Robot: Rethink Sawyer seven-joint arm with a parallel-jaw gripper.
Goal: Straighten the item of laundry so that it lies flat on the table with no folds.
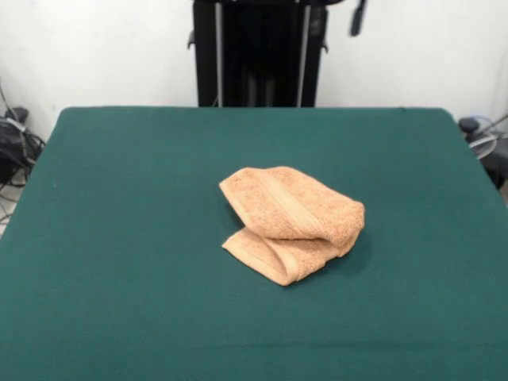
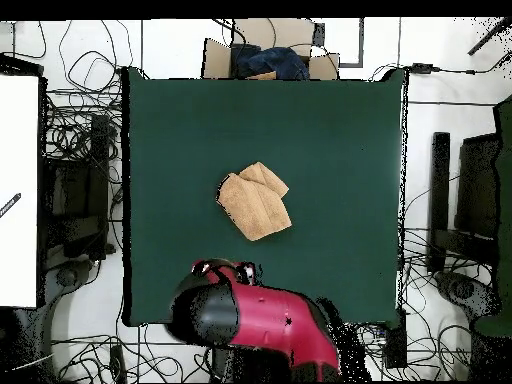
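Observation:
The peach-orange towel (image 1: pixel 290 222) lies near the middle of the dark green table (image 1: pixel 119 238). It is folded over on itself in two or three layers, with a woven border band across the top layer. In the overhead view the towel (image 2: pixel 255 202) is a crumpled, uneven shape on the table (image 2: pixel 340 130). The red and black arm (image 2: pixel 265 320) is drawn back over the table's edge by the robot base, apart from the towel. My gripper (image 1: pixel 359 17) shows only as a dark tip at the top edge, well behind and above the towel. It also shows in the overhead view (image 2: pixel 226 268).
The black pedestal (image 1: pixel 258 55) stands behind the table's far edge. In the overhead view a cardboard box (image 2: pixel 265 60) with dark cloth sits just off the table's top edge. Cables (image 2: pixel 85 130) and black equipment (image 2: pixel 470 200) surround the table.

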